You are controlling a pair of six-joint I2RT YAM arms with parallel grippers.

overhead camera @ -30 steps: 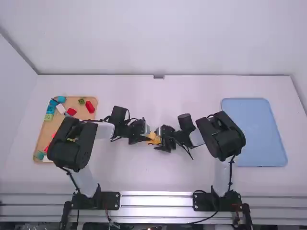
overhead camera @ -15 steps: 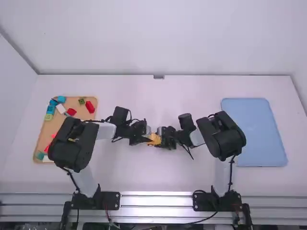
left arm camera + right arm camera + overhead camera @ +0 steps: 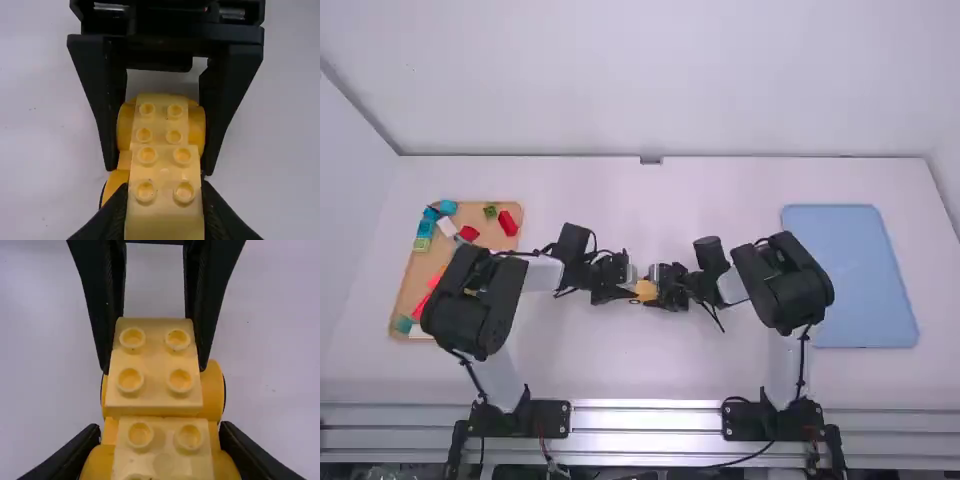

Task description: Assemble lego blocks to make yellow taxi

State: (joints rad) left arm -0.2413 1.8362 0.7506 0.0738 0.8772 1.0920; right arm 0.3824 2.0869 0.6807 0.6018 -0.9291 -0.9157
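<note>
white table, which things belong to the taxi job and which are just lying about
In the job:
yellow block build
left gripper
right gripper

Probably just lying about:
tan tray
red blocks
green block
blue blocks
blue mat

Two arms point(image 3: 480, 310), white links point(image 3: 500, 382), bulky rounded black housings point(image 3: 782, 285), thin loose black cables point(image 3: 801, 360), black bases point(image 3: 548, 418) dotted with small pale screws, a red wire point(image 3: 544, 450) by the left base, black left gripper point(image 3: 632, 291), matching right gripper point(image 3: 655, 290), long tapering fingers point(image 3: 107, 305).
</note>
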